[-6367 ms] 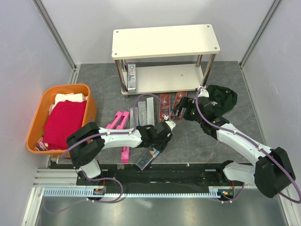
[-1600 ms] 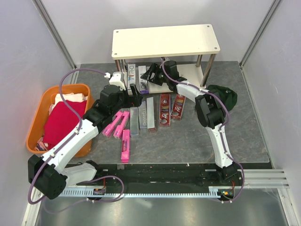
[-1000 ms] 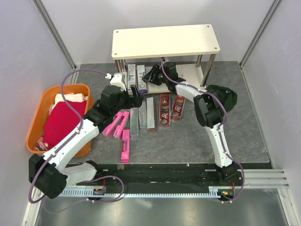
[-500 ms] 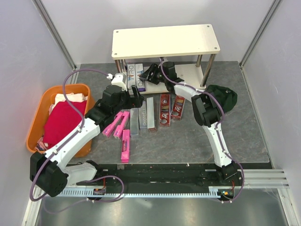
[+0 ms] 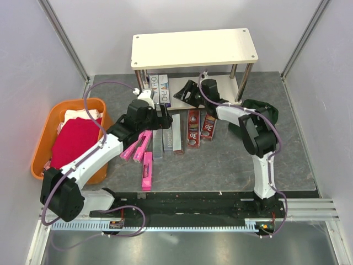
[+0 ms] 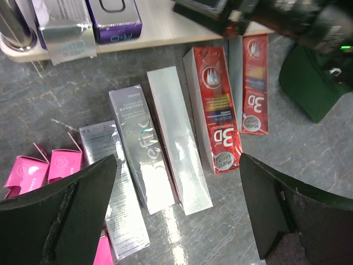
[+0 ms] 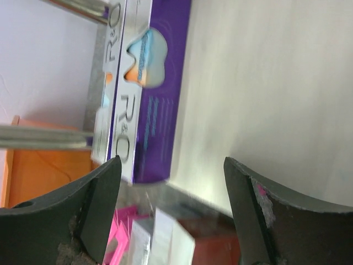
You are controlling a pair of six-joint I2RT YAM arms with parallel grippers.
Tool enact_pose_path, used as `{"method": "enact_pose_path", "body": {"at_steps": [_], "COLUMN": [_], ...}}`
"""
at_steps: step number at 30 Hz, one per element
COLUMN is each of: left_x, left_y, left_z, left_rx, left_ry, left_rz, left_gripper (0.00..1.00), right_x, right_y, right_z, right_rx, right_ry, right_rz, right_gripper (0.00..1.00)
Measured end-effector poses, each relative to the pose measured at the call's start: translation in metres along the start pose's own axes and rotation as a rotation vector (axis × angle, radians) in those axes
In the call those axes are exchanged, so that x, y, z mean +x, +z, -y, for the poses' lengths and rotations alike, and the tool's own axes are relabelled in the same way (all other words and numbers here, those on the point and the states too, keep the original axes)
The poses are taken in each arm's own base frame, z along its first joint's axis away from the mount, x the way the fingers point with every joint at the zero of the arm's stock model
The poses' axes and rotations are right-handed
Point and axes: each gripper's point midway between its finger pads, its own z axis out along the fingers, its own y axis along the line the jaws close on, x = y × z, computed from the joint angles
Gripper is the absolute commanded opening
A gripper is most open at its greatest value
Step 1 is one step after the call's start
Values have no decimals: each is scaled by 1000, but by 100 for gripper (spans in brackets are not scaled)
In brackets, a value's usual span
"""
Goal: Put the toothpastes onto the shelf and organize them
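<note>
The shelf (image 5: 193,48) stands at the back, and two toothpastes (image 5: 160,89) rest on the left of its lower board. In the right wrist view these are a purple box (image 7: 160,83) and a white one (image 7: 113,83) on the cream board (image 7: 265,83). My right gripper (image 5: 186,94) (image 7: 172,165) is open just right of them, holding nothing. On the floor lie silver boxes (image 6: 179,138), two red "3D" boxes (image 6: 218,110) and pink boxes (image 5: 146,168). My left gripper (image 5: 165,117) (image 6: 177,160) hangs open above the silver ones.
An orange basket (image 5: 55,110) holding a red cloth (image 5: 74,141) sits at the left. A dark green bundle (image 5: 262,113) lies right of the shelf's front leg. Chrome legs (image 5: 245,80) flank the lower board. White walls close in on both sides.
My right gripper has left the purple box on the lower board and drawn back to the right. My left arm has moved up and left, over the silver boxes.
</note>
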Motion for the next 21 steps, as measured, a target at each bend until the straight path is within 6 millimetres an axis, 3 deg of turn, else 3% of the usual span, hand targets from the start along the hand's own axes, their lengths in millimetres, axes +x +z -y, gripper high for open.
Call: {"method": "enact_pose_path", "body": {"at_steps": [5, 12, 17, 21], "left_x": [20, 62, 95, 109], "left_y": [15, 44, 70, 84], "left_z": [-4, -12, -12, -12], "left_rx": [-6, -36, -56, -67], "left_ry": [3, 15, 34, 39], "left_rz": [-70, -205, -306, -348], "left_gripper": [100, 97, 91, 87], "right_x": [6, 3, -1, 11], "right_y": [-43, -108, -137, -151], "right_z": [0, -18, -25, -17], "right_rx": [47, 72, 86, 112], "right_ry": [-6, -59, -102, -116], "right_rz": [-6, 41, 69, 50], "right_gripper": [83, 83, 83, 83]}}
